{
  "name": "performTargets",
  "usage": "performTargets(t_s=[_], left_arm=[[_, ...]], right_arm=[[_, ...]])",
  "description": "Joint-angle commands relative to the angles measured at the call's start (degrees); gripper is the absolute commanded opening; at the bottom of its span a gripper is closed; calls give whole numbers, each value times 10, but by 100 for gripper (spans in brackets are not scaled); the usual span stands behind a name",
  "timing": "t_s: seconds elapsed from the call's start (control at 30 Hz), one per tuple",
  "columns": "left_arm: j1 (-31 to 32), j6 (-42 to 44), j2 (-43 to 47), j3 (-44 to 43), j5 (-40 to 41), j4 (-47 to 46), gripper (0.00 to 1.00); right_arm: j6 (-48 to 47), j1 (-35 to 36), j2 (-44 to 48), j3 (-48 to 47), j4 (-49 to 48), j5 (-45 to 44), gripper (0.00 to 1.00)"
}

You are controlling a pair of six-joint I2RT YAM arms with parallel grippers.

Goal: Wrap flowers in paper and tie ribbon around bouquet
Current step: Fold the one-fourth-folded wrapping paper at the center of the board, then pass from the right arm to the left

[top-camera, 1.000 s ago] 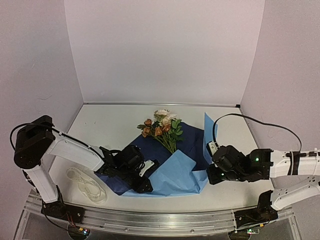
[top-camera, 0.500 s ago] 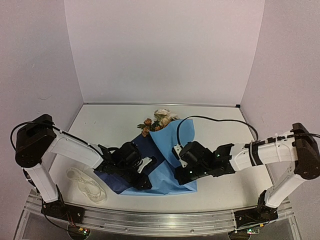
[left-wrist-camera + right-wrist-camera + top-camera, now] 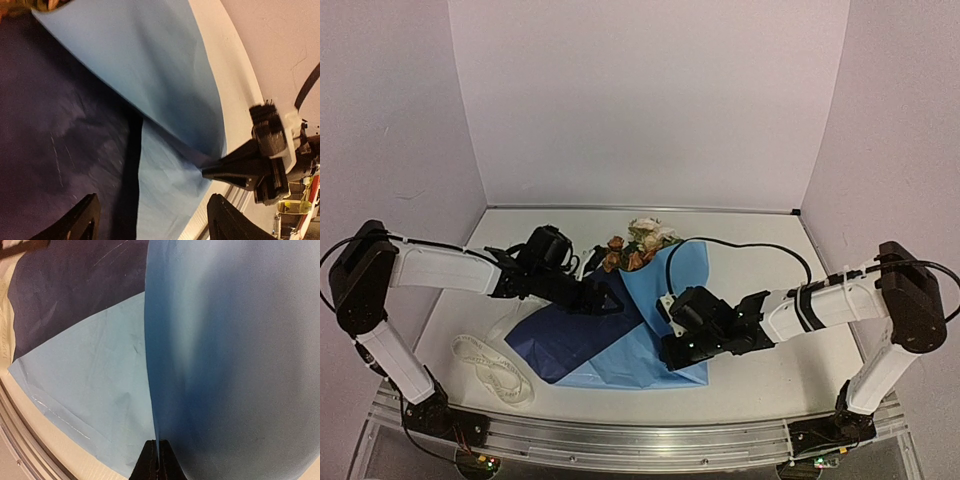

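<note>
The paper (image 3: 570,340) lies mid-table, dark blue inside and light blue outside. My right gripper (image 3: 668,350) is shut on its edge (image 3: 159,440) and holds a light-blue flap (image 3: 672,278) up over the flowers (image 3: 638,238). Only the cream and rust blooms show past the fold; the stems are hidden. My left gripper (image 3: 608,298) hovers open over the dark side of the sheet, just left of the flap, with nothing between its fingers (image 3: 82,217). The left wrist view also shows the right gripper (image 3: 207,172) pinching the paper. The cream ribbon (image 3: 490,372) lies loose at the near left.
White walls close in the table at the back and sides. A metal rail (image 3: 640,445) runs along the near edge. The right arm's black cable (image 3: 760,245) arcs over the paper's right edge and the table to the right of it.
The right gripper has carried the paper's right side leftward over the flowers. The left gripper has let go of the near paper edge, opened, and moved back toward the blooms.
</note>
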State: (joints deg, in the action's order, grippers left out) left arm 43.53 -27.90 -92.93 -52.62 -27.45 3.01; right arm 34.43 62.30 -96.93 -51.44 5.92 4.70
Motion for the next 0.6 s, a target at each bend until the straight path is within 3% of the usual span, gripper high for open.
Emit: performTargets(t_s=[0.0,0.13,0.27,0.47,0.57], left_arm=[[-25,-26,-54,-75,-14,14,85],[-31,-3,-89,-116,-11,45,89],[-45,18,-139,-167,-13,79,86],[-55,12,-200,-214,-22,72,74],[-55,7,-218,-224,-21,67,62]], right_arm=[[-9,-3,-1,-10,-21,1,0],[-29,-8,12,2,-22,18,0],[-42,-8,7,-7,-22,47,0],[-44,-9,1,-13,-24,55,0],[-47,-9,-1,-18,-20,62,0]])
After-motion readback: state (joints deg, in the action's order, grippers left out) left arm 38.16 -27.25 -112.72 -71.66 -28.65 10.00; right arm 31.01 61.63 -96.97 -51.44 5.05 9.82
